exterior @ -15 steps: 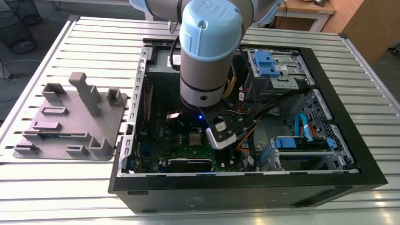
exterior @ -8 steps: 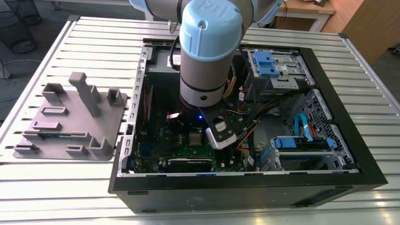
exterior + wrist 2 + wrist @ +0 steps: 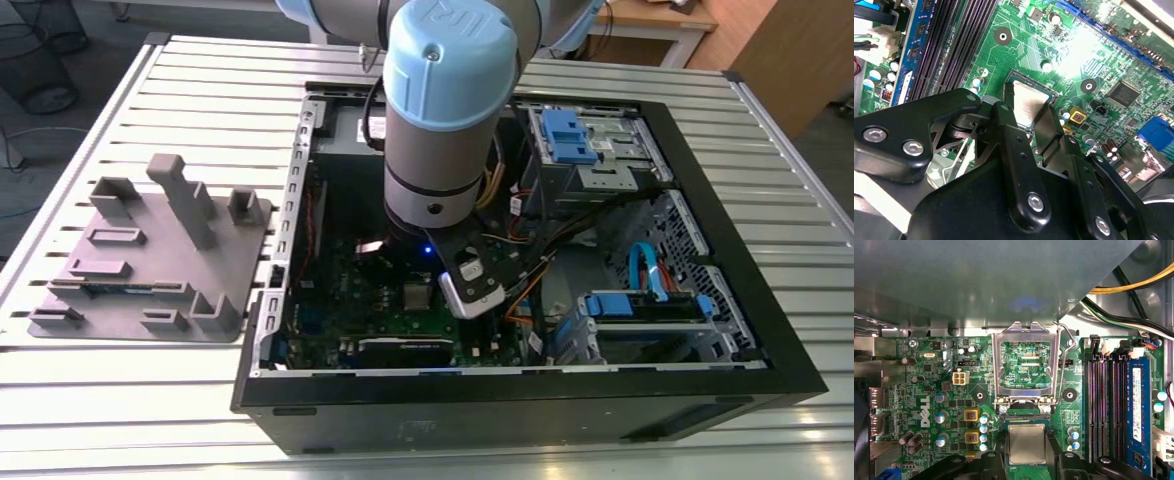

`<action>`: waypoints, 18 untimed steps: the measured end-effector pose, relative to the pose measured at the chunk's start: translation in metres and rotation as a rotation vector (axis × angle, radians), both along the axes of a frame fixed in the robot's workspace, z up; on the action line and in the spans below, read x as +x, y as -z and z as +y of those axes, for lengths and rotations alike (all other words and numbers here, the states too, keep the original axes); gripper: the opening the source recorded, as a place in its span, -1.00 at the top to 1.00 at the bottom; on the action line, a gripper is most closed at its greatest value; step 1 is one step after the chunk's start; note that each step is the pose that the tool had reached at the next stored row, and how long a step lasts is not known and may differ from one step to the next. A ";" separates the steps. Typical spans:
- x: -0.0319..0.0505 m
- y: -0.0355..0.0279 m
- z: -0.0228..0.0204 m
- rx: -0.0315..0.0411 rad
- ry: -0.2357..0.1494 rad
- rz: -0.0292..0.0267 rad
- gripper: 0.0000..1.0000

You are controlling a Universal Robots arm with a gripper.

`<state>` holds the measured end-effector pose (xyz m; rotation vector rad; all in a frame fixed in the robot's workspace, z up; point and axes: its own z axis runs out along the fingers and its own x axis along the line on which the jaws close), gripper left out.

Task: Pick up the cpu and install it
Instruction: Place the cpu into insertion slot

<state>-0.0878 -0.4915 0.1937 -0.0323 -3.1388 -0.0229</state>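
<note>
Clearly the small flat square cpu with its pale silver-grey metal top (image 3: 1029, 102) is a light, stiff thing, yet it looks fragile. Any tilt or scrape would likely harm its underside and the socket below, and the smooth lid is probably slippery. The best hold is on two opposite edges, never on the faces.

At the exterior view's left stands a grey plastic fixture plate with upright blocks (image 3: 147, 260), well apart from the work. In the middle of that frame lies the open black computer case (image 3: 534, 400), with the green motherboard (image 3: 387, 300) inside it. The pale blue-and-grey robot arm (image 3: 447, 90) reaches down into the case over the board. Blue-fronted drive bays (image 3: 581, 135) sit toward the exterior view's upper right.

In both wrist views the black gripper (image 3: 1030, 117) has its fingers (image 3: 1006, 130) drawn in narrowly, pressed on the cpu's opposite edges. The chip is at the socket, just beside the raised silver metal load frame (image 3: 998, 365). Whether it is seated or a shade above cannot be told.
</note>
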 end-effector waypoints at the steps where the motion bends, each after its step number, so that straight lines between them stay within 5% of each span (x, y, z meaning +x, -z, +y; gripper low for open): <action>1: 0.0000 -0.0001 0.0000 -0.0003 0.000 -0.0001 0.18; 12: 0.0000 0.0000 0.0000 -0.0009 0.000 0.0002 0.29; 18: 0.0000 0.0000 0.0000 -0.0012 0.000 0.0001 0.15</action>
